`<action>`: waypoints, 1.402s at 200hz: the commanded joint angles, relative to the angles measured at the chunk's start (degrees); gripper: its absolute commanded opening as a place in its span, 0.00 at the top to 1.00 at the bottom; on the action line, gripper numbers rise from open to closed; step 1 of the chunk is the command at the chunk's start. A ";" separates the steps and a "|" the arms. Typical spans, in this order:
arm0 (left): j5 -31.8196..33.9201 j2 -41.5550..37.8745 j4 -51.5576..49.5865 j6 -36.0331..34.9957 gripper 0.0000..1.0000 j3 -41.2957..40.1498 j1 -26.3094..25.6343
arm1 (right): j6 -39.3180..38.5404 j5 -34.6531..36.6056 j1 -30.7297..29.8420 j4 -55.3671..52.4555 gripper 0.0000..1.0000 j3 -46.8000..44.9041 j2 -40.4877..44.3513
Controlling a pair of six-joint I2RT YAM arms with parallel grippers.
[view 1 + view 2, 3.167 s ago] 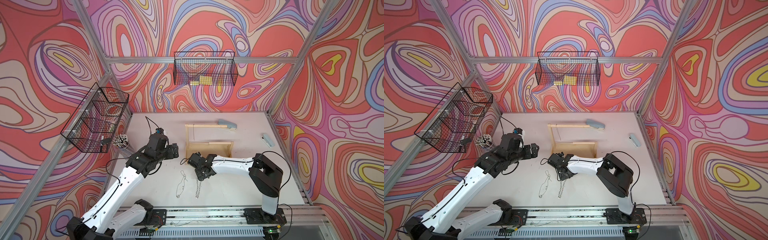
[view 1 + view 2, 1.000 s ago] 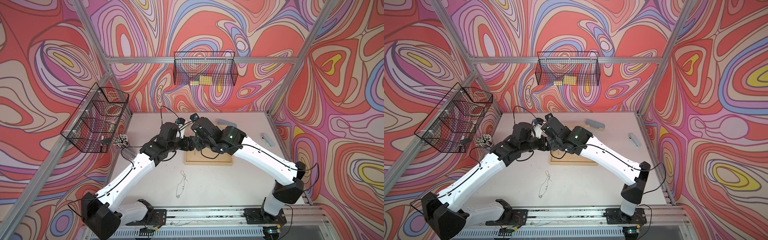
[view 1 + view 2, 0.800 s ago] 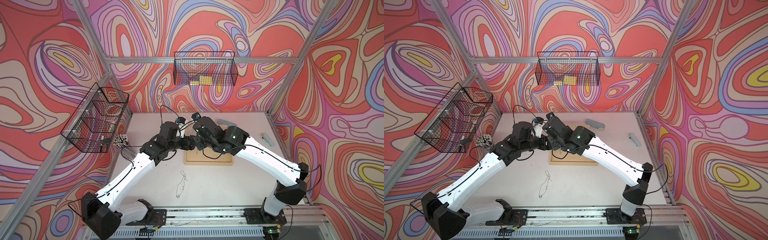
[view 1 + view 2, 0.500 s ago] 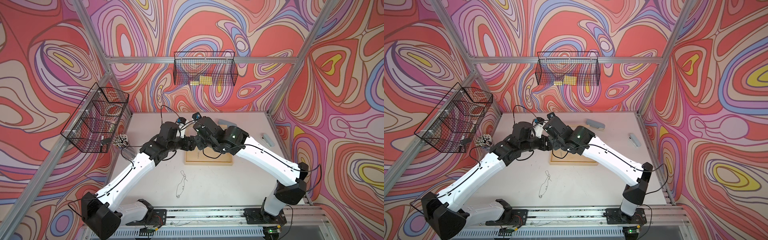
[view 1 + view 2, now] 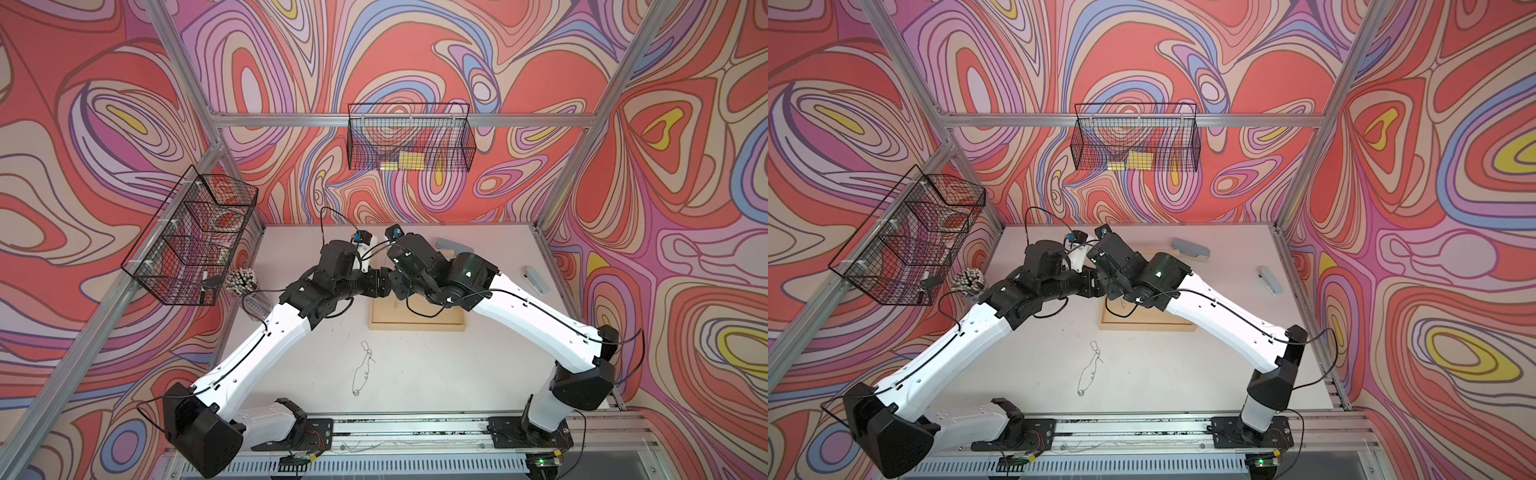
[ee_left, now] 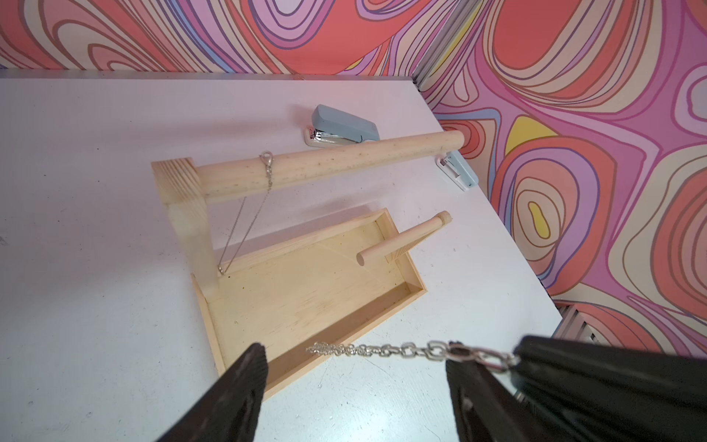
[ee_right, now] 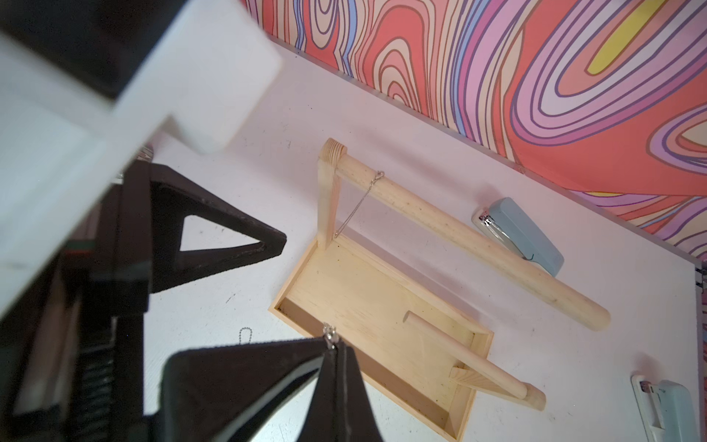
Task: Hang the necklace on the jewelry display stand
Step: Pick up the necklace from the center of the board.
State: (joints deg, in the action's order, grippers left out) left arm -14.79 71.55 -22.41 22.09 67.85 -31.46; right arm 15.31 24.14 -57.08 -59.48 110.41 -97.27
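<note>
Right pincer pinching chunky necklace by end link; left pincer spread astride chain, above jewelry display stand. Risk: hold looks thin, maybe slips; chain drops to desk, missing crossbar.

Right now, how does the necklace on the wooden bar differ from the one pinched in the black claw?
The hung necklace is a fine, thin chain; the pinched necklace has thick, chunky links. The hung necklace is draped over the stand's top crossbar, with its clasp on top. The pinched necklace is off the stand, held at one end by the shut right gripper. Both are silver-coloured metal chains.
</note>
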 commanded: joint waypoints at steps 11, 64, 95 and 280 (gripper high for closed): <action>-0.67 1.48 2.11 -0.30 0.23 2.28 -0.18 | -0.28 -0.45 0.33 1.72 1.00 -1.03 2.44; -3.62 3.13 4.58 0.68 0.23 2.42 -0.40 | -0.45 -2.35 1.07 3.04 1.00 -0.37 2.76; -4.66 4.25 5.25 0.68 0.22 3.37 -0.79 | -0.81 -3.37 2.28 4.17 1.00 -1.24 2.79; -5.98 13.30 4.84 -1.78 0.63 15.25 -4.21 | -0.72 -8.41 6.72 9.60 1.00 -5.87 8.32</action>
State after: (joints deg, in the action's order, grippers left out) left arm -20.51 83.72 -19.51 21.17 80.07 -34.98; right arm 15.03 18.63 -50.61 -50.74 106.17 -90.11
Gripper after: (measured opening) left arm 0.414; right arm 0.048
